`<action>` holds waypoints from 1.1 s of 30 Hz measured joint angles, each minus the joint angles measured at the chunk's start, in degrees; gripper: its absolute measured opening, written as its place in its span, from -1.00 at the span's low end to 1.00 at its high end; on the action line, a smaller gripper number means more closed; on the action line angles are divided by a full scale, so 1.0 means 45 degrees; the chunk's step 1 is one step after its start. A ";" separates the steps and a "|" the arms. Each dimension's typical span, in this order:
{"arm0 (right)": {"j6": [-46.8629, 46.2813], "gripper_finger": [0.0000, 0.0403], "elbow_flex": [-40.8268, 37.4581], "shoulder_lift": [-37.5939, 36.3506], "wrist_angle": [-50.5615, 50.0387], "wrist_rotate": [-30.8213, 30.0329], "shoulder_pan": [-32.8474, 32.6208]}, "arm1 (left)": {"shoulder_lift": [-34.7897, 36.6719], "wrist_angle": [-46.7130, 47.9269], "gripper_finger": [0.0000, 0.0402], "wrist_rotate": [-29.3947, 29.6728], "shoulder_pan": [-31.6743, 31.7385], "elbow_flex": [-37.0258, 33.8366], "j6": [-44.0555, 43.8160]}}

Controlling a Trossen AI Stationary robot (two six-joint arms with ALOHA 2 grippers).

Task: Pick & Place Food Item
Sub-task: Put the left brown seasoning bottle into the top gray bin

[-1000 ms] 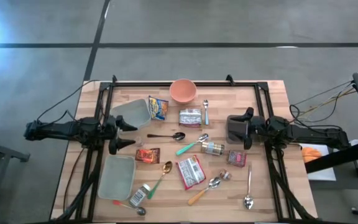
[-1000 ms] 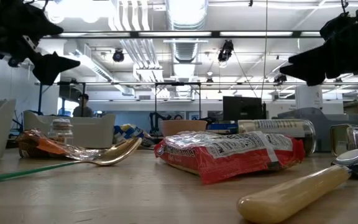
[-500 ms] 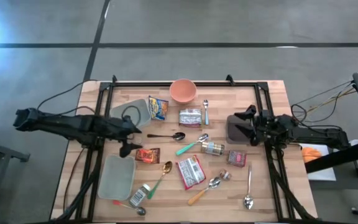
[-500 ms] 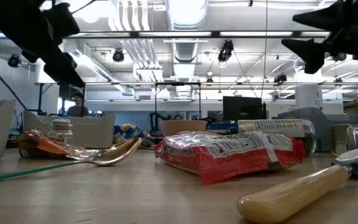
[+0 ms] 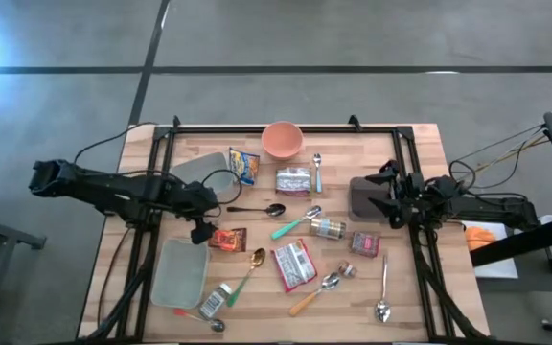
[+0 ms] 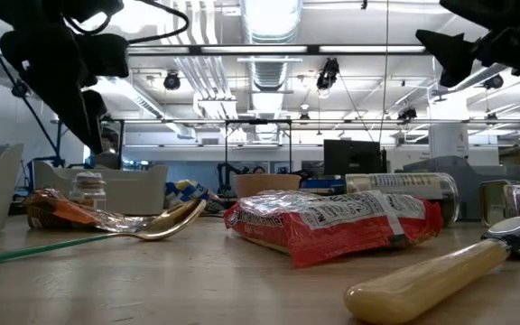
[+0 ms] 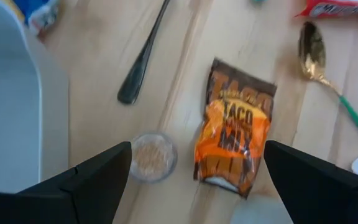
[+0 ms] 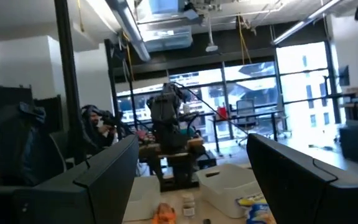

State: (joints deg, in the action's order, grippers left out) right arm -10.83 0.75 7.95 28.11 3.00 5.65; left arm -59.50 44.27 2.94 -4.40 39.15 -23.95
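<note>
Pale wooden desk (image 5: 420, 153), planked, framed by dark rails. Left gripper (image 5: 202, 226) poised over the desk's left half, fingers (image 7: 86, 180) spread wide, nothing between them. Directly beneath, in the left wrist view: crinkled orange-and-brown taco mix packet (image 7: 234, 135), lying flat, printing legible; beside it a small round clear jar (image 7: 152, 155) seen from above, and a slim dark spoon (image 7: 143, 57). Seen from overhead, that same packet (image 5: 228, 239) merely a small brown rectangle near the desk's middle-left, just beside the gripper. Two shallow grey-green trays along the left edge, one (image 5: 181, 272) toward the front corner. Round salmon bowl (image 5: 282, 139) at the far edge. Glossy red-and-white pouch (image 6: 332, 220) large in the low view, wrinkled foil. Right gripper (image 5: 387, 195) near the right edge, raised, fingers parted, empty; its wrist view looking mostly into the room.
</note>
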 joint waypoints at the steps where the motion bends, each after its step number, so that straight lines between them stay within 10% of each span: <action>1: 0.0084 0.47 0.0005 0.0003 -0.0038 -0.0043 0.0000 | -0.0111 0.0220 0.84 0.0000 0.0000 0.0162 -0.0146; 33: -0.1639 0.47 0.0019 0.0562 -0.1193 -0.1028 -0.0005 | -0.3717 0.1599 0.84 0.1836 0.0015 0.0964 -0.2310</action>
State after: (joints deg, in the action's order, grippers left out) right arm -18.20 0.84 10.48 22.74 -1.63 5.63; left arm -76.22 51.46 11.20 -4.34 43.49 -34.34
